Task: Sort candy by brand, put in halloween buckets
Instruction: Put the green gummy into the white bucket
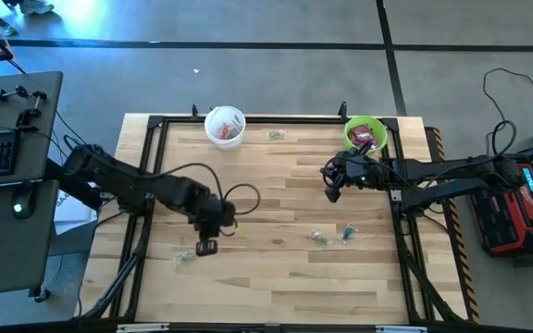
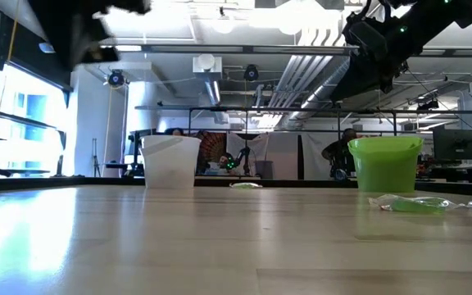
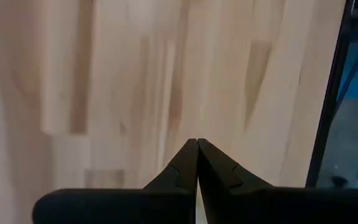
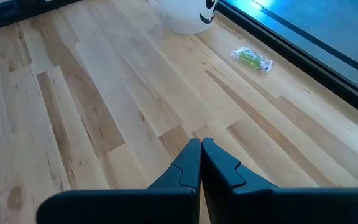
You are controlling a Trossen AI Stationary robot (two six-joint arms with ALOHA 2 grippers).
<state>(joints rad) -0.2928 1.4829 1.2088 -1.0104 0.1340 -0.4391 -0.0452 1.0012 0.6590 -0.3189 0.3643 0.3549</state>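
High view: both pincers closed, empty. Left pincer [image 1: 207,247] hovers near-left by a green candy [image 1: 186,257]; right pincer [image 1: 330,193] beside green bucket [image 1: 365,134]. Next, probably: open, descend, grip.

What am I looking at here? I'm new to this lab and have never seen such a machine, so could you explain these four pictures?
Two dark robot arms work at a wooden table, sorting sweets into small pails. One picture looks straight down from above, one looks level across the tabletop, and the other two come from cameras on each arm's wrist.

The left hand hangs over the table's near left part, and the right hand is beside the green bucket. Both are shut and hold nothing.

The white bucket stands at the far edge; both buckets already contain candy. Loose clear-wrapped pieces remain: a green one between the buckets, a few near the right side, and one by the left hand.
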